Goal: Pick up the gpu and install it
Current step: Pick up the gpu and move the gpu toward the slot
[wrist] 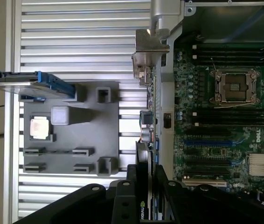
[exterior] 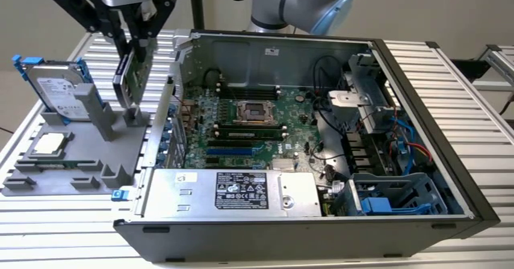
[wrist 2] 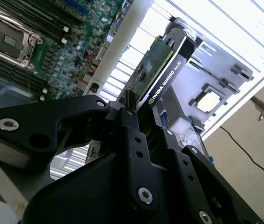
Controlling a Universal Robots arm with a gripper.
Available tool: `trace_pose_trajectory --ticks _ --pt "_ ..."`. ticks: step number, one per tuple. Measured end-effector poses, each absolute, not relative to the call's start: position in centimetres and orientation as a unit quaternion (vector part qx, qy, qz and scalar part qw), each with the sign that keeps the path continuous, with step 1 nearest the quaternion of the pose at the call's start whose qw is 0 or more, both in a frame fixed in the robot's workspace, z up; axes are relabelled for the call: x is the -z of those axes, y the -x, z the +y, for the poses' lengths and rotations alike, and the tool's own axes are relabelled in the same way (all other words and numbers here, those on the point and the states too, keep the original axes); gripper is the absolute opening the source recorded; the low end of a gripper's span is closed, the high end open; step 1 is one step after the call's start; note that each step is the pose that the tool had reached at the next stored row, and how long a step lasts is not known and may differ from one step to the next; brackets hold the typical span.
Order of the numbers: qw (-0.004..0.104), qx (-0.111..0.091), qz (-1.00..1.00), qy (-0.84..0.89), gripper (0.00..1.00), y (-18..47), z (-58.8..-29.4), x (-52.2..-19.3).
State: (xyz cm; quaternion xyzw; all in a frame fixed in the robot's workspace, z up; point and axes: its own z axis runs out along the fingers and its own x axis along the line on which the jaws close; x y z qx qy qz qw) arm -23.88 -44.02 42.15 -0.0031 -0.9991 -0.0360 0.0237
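A: Where is the gpu (exterior: 132, 79)?
B: Clenched in the pincer (exterior: 136, 40), on edge above the grey holder (exterior: 48, 180), at the exterior view's left of the case (exterior: 281, 233).
A: The danger?
B: I think its bracket (wrist: 149, 49) can catch the case wall and twist it loose.

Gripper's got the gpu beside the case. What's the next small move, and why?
Probably a short straight lift. The gripper is shut on the gpu, which hangs roughly upright with its lower end close to the gray fixture, and the case wall stands between it and the motherboard. Extra height should clear both.
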Motion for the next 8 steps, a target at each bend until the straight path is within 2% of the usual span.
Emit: trace_pose_trajectory --ticks 8 --pt "0.024 0.036 -0.999 0.003 0.00 23.54 -44.02 -42.15"
